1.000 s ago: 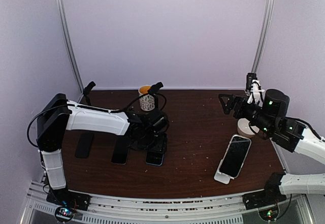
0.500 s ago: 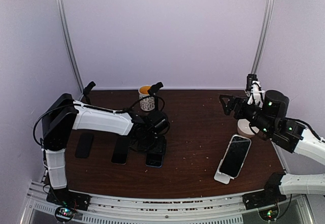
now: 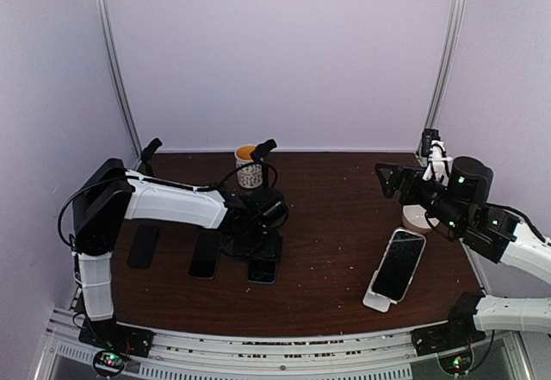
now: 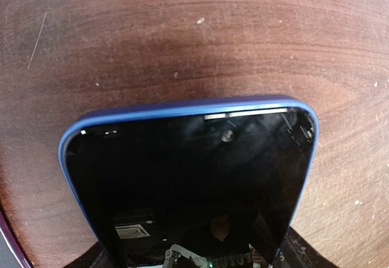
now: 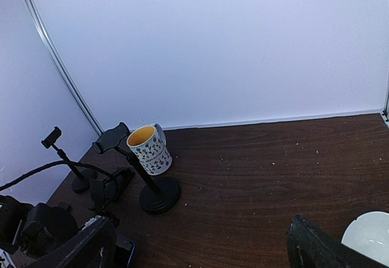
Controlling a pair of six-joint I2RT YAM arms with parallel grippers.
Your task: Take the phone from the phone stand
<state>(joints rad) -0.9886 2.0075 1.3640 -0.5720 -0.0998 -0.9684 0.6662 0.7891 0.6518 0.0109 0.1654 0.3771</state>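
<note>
While the dark wooden table (image 3: 336, 225) takes only part of the view from above, the two arms stand at its near edge. The left arm (image 3: 172, 203) reaches to the right, low over the left half of the table. Its left gripper (image 3: 262, 246) is down at a blue-edged phone (image 4: 188, 177), which fills the left wrist view with its dark screen. Only small dark parts of the gripper show at the lower corners there, so I cannot tell if the jaws pinch this phone or are only around it.

The right arm (image 3: 482, 216) is raised over the right side, and the right gripper (image 3: 389, 177) points to the left, above the table. In the right wrist view its fingers (image 5: 85, 247) are spread wide, with nothing between them.

The phone (image 3: 399, 264) of the task is at the near right. It leans tilted on the white stand (image 3: 375, 302), its lower end in the stand and its screen dark. It is well apart from both grippers.

Two more dark phones (image 3: 143, 246) (image 3: 204, 254) lie flat at the left. A white round thing (image 3: 417, 218) sits just beyond the leaning phone, below the right arm. A patterned mug (image 3: 249, 168) with a yellow inside stands at the far middle. Beside it is a black clamp stand (image 3: 263, 149), and another one (image 3: 151, 148) is at the far left.
</note>
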